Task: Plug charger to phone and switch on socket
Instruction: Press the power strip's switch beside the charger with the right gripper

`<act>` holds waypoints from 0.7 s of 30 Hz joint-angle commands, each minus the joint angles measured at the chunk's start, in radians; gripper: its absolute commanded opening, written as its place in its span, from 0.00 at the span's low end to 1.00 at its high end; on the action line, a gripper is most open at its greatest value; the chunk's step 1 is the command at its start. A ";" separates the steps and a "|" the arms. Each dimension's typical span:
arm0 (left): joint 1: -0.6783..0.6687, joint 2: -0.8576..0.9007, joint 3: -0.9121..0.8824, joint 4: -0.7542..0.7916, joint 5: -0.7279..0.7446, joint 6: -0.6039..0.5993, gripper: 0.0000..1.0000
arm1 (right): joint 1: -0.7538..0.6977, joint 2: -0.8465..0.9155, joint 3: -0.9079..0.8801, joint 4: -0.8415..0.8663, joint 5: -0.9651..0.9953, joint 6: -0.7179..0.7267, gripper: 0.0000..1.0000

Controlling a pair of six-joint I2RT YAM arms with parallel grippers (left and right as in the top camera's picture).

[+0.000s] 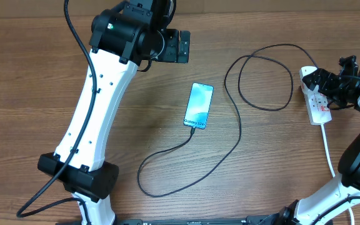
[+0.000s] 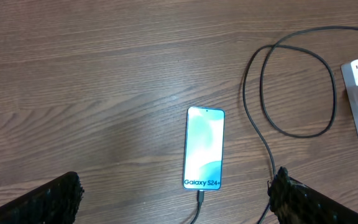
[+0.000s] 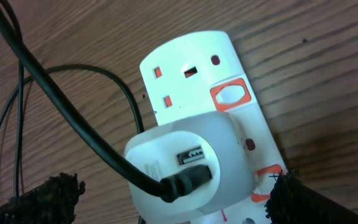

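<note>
The phone (image 1: 199, 105) lies flat mid-table with its blue screen lit. It also shows in the left wrist view (image 2: 204, 148). The charger's black cable (image 1: 239, 128) has its tip in the phone's bottom edge (image 2: 201, 196). It loops across the table to the socket (image 1: 317, 103). In the right wrist view its black connector (image 3: 188, 177) sits in a white adapter (image 3: 222, 149) plugged into the socket (image 3: 191, 68). My right gripper (image 3: 173, 186) is open, with a finger on either side of the adapter. My left gripper (image 2: 176, 186) is open and empty, high above the phone.
The socket's white cord (image 1: 327, 147) runs toward the front right. The charger cable makes a big loop (image 1: 290, 78) left of the socket and another near the table's front (image 1: 144, 178). The left arm (image 1: 99, 106) spans the left side of the table.
</note>
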 commanded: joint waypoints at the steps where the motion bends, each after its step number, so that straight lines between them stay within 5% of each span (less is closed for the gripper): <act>1: 0.003 0.008 0.001 0.001 -0.007 0.019 0.99 | 0.000 0.001 -0.005 0.013 -0.009 -0.001 1.00; 21: 0.003 0.008 0.001 0.001 -0.007 0.019 1.00 | 0.012 0.064 -0.005 0.013 -0.029 0.007 1.00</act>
